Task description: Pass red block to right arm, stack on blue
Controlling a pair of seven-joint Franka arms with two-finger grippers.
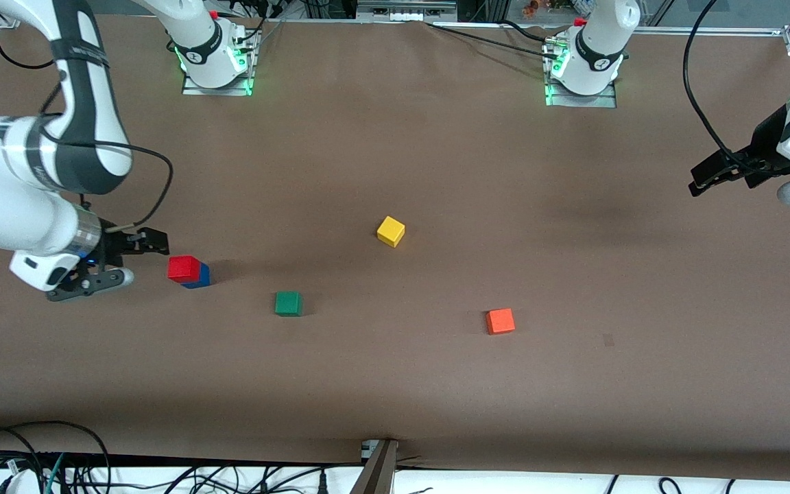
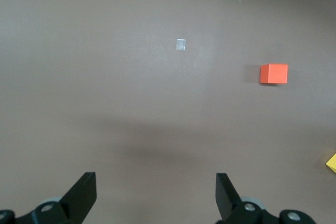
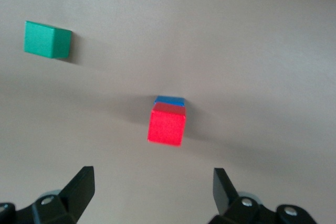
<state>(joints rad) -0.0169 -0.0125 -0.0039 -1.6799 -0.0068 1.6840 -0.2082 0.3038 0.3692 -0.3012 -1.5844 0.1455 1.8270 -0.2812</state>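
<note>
Front view, from the right arm's end of the tabletop [image 1: 395, 137] to the left arm's. Right hand [image 1: 133, 259], fingers apart and holding nothing, well above the tabletop near the stack and clear of it. Red block [image 1: 184, 267] resting on the blue block [image 1: 201, 278], slightly offset; in the right wrist view the red block [image 3: 167, 125] covers all but an edge of the blue block [image 3: 169, 99]. Green block [image 1: 288, 302], nearer the front camera. Yellow block [image 1: 391, 230], near the middle. Orange block [image 1: 500, 320]. Left hand [image 1: 707, 175], fingers apart and empty, waiting above the tabletop at its own end.
</note>
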